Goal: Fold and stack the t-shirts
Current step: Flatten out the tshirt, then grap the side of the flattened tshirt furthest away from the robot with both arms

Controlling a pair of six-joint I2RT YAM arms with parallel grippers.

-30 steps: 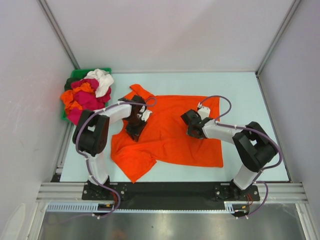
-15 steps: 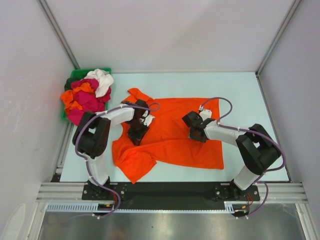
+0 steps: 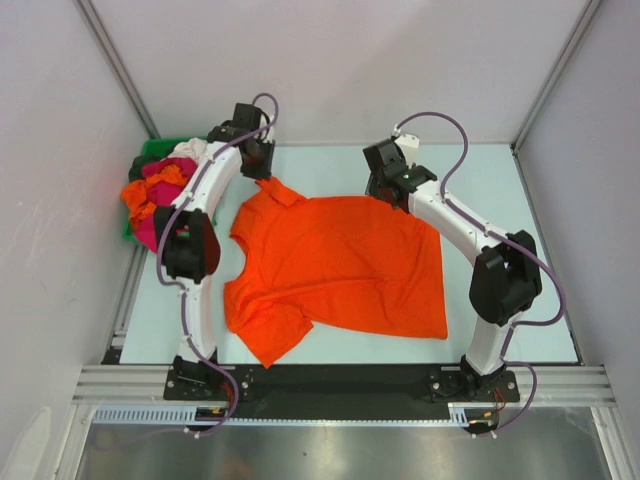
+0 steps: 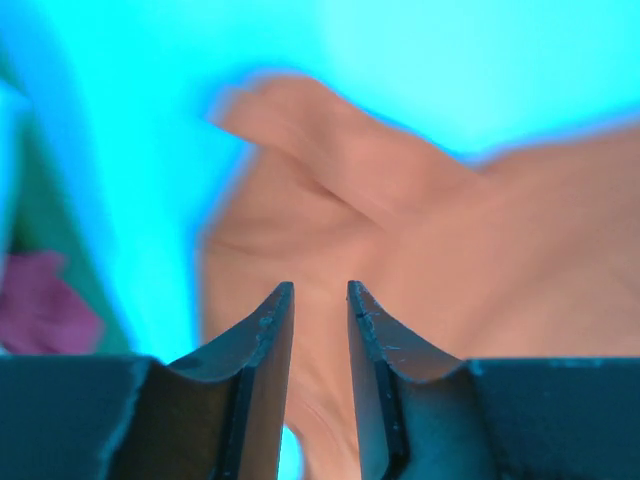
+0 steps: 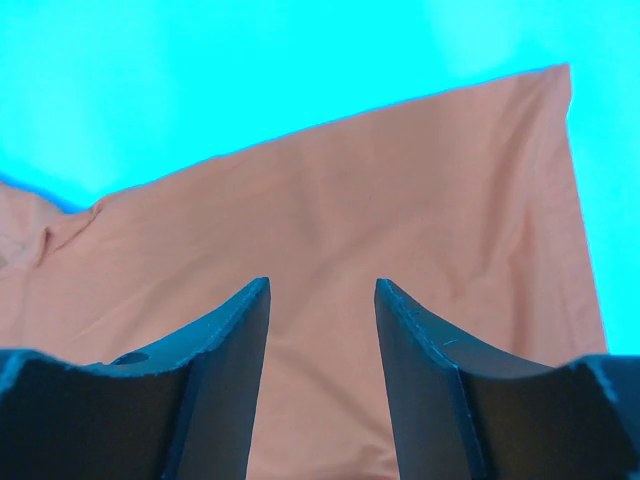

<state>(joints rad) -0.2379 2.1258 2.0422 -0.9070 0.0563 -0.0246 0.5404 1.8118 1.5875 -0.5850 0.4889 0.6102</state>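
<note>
A bright orange t-shirt [image 3: 340, 265] lies spread on the pale table, its near-left sleeve [image 3: 265, 335] crumpled and its far-left sleeve [image 3: 272, 190] bunched. My left gripper [image 3: 260, 168] hangs above that far-left sleeve. In the left wrist view its jaws [image 4: 320, 292] stand a little apart with nothing between them, and the blurred orange cloth [image 4: 400, 230] lies below. My right gripper [image 3: 382, 190] is over the shirt's far edge. It stands open [image 5: 322, 284] above flat orange cloth [image 5: 330, 210] and holds nothing.
A green bin [image 3: 150, 150] at the far left holds a heap of magenta [image 3: 165, 172], white [image 3: 192, 150] and orange shirts. Grey walls close in the table on three sides. A metal rail [image 3: 340, 382] runs along the near edge.
Both arms have swung from the middle of the orange shirt to its far edge and lifted. The shirt's far part lies much as before. Both grippers have opened slightly.
</note>
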